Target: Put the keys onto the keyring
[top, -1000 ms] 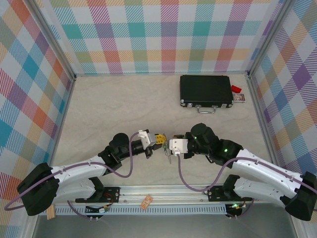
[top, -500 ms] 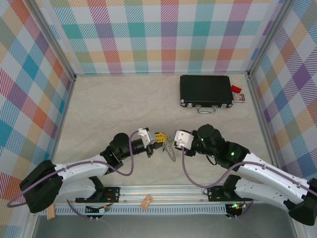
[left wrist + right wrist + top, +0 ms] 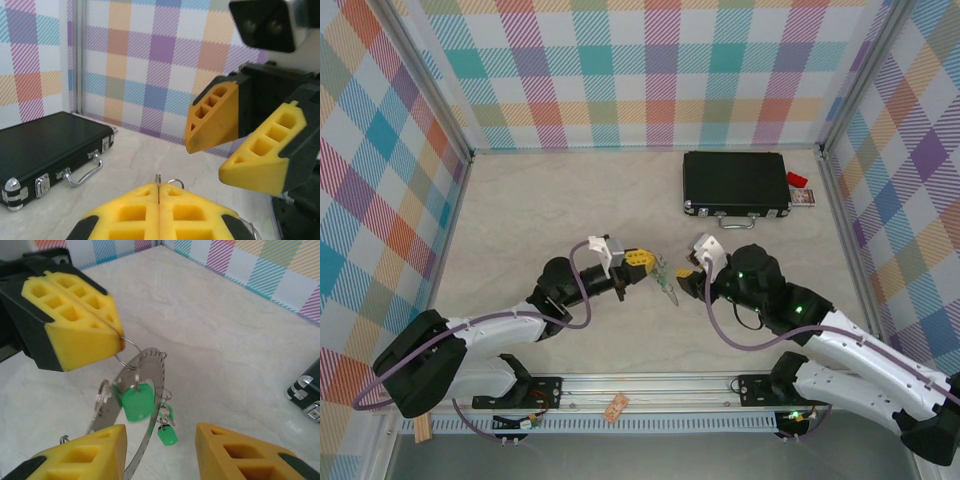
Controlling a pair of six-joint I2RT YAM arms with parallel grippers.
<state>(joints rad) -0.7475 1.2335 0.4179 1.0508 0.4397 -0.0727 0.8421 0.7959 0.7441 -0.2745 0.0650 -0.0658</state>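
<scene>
Left end effector (image 3: 119,334) is clenched tight on a small wire loop (image 3: 129,346) right at its pad tips. The keyring (image 3: 106,412) dangles edge-on just below those tips, clear of the counter (image 3: 210,340). Two green keys (image 3: 134,402) hang inside and below the ring's band, so I judge we're mid-threading, with at least those two on. I cannot tell whether that's all of them.

Right end effector (image 3: 160,452) is released, jaws apart and grasping nothing. The bottom of the ring sits beyond the tips of its two pads and touches neither.

The next move, as I read it, calls for the right to take the grey band itself, not a green tag. The ring hangs freely, so a nudge may spin it away.
</scene>
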